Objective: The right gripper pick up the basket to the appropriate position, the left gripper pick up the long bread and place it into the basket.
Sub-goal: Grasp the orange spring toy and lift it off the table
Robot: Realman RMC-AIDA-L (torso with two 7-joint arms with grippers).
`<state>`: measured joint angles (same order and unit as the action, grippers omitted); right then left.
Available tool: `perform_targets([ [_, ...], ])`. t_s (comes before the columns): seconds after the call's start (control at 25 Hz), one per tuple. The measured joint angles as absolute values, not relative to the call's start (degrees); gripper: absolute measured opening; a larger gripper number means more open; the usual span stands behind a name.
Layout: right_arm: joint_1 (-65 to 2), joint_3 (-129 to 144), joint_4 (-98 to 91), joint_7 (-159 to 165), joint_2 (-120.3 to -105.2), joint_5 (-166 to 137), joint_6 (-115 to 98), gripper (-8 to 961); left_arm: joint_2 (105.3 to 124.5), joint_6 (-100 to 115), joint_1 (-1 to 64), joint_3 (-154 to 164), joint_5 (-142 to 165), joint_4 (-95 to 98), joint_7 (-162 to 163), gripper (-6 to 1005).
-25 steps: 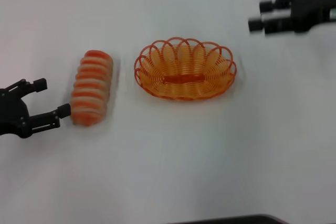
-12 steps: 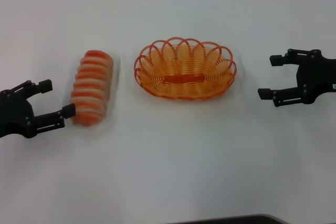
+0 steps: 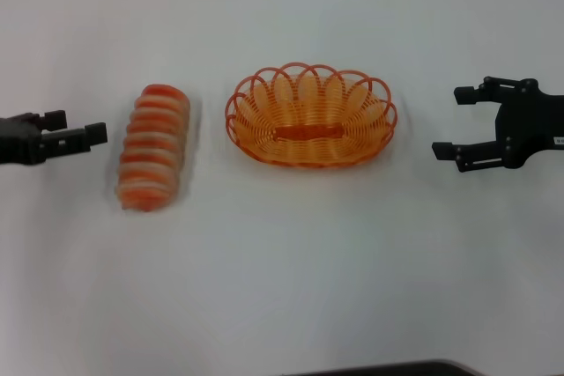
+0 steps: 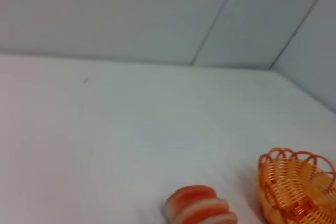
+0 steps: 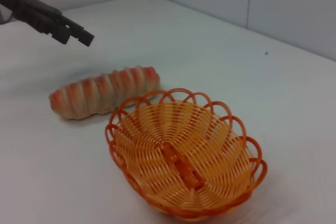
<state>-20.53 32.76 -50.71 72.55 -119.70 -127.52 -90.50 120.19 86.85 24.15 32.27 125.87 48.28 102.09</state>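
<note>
The orange basket [image 3: 310, 116] stands at the middle of the white table, with nothing in it. The striped long bread [image 3: 154, 147] lies to its left, lengthwise away from me. My left gripper [image 3: 75, 126] hovers just left of the bread, level with its far half, open, turned on edge and not touching it. My right gripper [image 3: 451, 122] is open to the right of the basket, a short gap from its rim. The right wrist view shows the basket [image 5: 184, 161], the bread [image 5: 102, 93] and the left gripper [image 5: 73, 36]. The left wrist view catches the bread's end [image 4: 199, 205] and the basket's rim [image 4: 296, 156].
The white table [image 3: 282, 270] stretches bare on all sides of the two objects. Grey wall panels [image 4: 157, 14] rise behind its far edge. A dark edge [image 3: 379, 369] shows at the near side in the head view.
My left gripper has moved up along the bread's side and turned its wrist, so its fingers now show edge-on. The right gripper has swung down beside the basket and now holds still.
</note>
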Motion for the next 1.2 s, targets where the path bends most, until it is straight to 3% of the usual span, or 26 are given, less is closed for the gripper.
perform_targets([
  [0.4,-21.6,32.6,-50.7,72.6,-119.62,-126.8,-88.9,966,120.31,86.8,31.0,41.5,140.9,63.4,139.3,937],
  [0.52,-21.9,32.6,-50.9,72.6,-119.58,-126.6,-88.7,966,121.23,87.6,32.8,45.3,146.7,67.4,144.0,937],
  [0.76,-21.8,32.7,-51.2,72.6,-119.59,-126.7,-88.9,966,123.65,87.1,33.6,47.6,149.7,74.2,147.4,937],
  [1.2,-21.2,32.6,-51.2,72.3,-119.56,-126.7,-89.0,966,124.08,84.3,33.8,63.3,154.4,74.0,160.1,936],
])
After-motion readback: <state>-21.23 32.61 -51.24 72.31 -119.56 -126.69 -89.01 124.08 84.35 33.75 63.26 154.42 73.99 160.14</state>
